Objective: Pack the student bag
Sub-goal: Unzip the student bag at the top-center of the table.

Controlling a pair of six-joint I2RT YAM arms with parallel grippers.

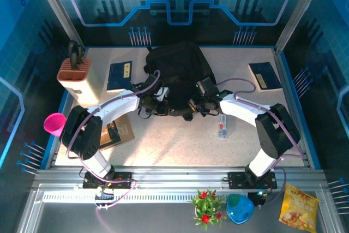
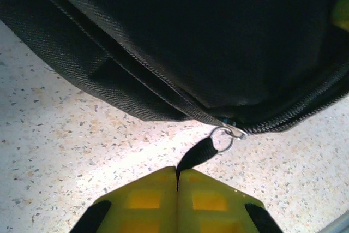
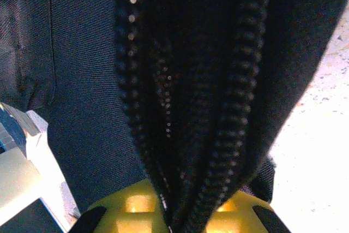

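The left gripper (image 2: 176, 177) pinches the pull strap (image 2: 197, 154) of the student bag (image 1: 177, 69); the right gripper (image 3: 175, 223) clamps its parted zipper teeth (image 3: 240, 107). The bag lies at the middle of the table (image 1: 180, 140), its inside too dark to read.

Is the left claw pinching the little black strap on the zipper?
Yes, the left claw is shut on the black pull strap hanging from the silver ring on the student bag zipper.

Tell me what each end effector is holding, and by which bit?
The left end effector pinches the zip pull strap of the student bag. The right end effector pinches the bag at its zip teeth.
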